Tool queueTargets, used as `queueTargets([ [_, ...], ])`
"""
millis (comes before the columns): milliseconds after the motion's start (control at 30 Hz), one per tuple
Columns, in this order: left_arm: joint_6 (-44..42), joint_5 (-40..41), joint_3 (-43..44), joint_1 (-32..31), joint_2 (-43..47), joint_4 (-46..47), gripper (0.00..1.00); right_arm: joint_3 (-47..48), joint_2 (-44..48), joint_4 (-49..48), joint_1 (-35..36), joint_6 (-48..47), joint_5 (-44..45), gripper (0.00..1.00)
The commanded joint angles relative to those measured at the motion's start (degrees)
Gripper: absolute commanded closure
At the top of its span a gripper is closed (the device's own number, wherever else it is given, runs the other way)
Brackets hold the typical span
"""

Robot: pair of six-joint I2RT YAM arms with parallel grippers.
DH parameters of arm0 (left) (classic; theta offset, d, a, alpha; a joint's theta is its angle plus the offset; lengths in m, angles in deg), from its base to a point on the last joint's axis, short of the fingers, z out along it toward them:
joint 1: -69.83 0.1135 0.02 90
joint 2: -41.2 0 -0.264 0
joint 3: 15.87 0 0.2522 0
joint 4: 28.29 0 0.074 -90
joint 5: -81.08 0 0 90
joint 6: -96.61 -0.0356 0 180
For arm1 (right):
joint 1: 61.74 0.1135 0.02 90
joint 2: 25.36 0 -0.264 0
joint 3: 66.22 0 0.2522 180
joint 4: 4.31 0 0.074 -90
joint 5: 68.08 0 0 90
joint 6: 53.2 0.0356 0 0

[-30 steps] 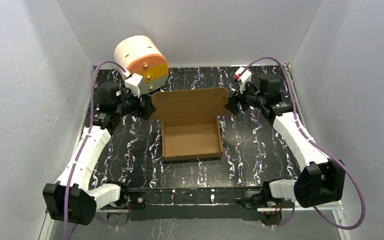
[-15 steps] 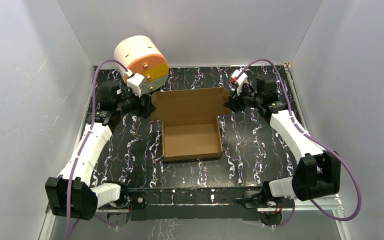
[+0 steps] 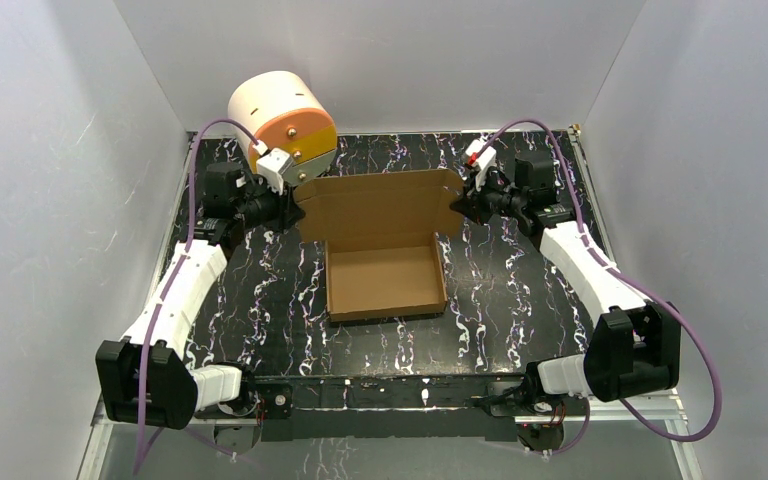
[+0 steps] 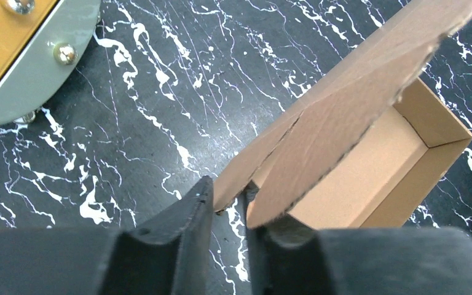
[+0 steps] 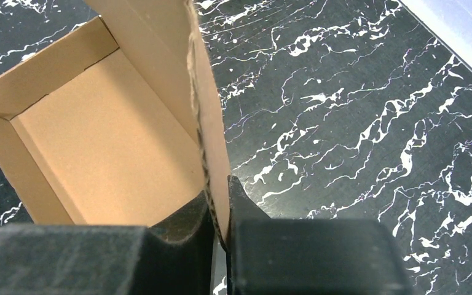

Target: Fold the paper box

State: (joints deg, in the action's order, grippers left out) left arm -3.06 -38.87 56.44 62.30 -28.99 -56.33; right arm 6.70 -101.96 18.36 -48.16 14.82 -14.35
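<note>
The left gripper point(image 4: 230, 203) pinches the left end of the paper box's point(image 3: 385, 275) raised lid, with cardboard wedged between its dark fingers point(image 4: 184, 221). The right gripper point(image 5: 219, 215) is pressed together on the lid's right edge. The box sits mid-frame in the top view on the marbled black table point(image 3: 500, 290), tray open. From above, both grippers' fingertips are lost against dark wrist housings. The cabinet point(image 4: 12, 55) is cut off at the left wrist view's upper left corner, and the lid hides part of the tray.
</note>
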Motion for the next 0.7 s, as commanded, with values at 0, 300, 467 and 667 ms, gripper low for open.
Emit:
queueTargets([
  [0,3.6,-2.4,0.2,0.0,0.3,1.7,0.85,-1.1,2.0,-4.2,0.3,6.0,1.0,0.88],
  [300,17.5,6.0,-2.0,-4.5,2.4,4.4,0.94,-4.7,7.9,-8.0,8.7,15.3,20.4,0.93],
  [467,21.6,16.5,-3.1,-11.8,3.4,6.9,0.93,-6.5,8.9,-11.3,13.9,20.5,31.1,0.92],
  [667,27.9,23.5,-5.2,-15.1,4.0,11.1,0.92,-7.6,8.6,-12.9,19.0,24.3,43.2,0.90],
])
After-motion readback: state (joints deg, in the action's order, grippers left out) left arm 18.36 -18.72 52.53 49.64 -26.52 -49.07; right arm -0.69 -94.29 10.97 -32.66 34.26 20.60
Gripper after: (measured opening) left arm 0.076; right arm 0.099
